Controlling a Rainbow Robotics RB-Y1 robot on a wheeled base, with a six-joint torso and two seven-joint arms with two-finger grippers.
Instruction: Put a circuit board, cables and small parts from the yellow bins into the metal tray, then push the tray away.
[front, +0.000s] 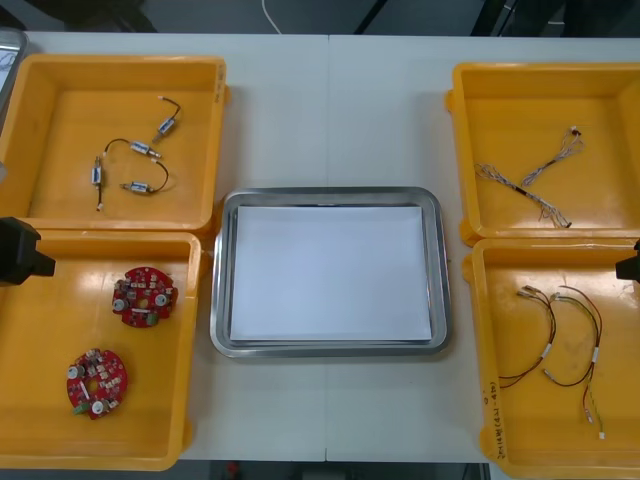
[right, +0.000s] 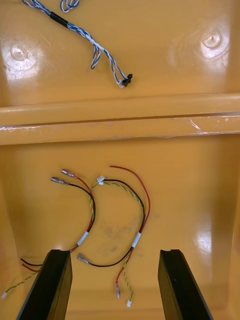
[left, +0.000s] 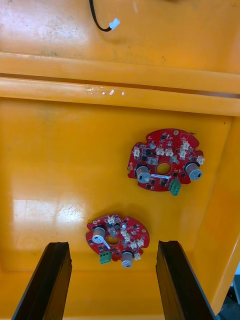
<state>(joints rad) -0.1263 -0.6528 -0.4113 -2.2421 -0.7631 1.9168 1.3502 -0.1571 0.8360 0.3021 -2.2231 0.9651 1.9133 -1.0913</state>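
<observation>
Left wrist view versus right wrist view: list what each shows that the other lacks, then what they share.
Left wrist: two circuit boards ahead of the open left gripper, and the end of a black cable in the bin beyond. Right wrist: red and yellow cables ahead of the open right gripper, and a blue and white cable in the bin beyond. Shared: yellow bins, one beyond the other.

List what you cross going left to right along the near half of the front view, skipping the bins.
left gripper → nearer circuit board → farther circuit board → metal tray → red and yellow cables → right gripper
</observation>
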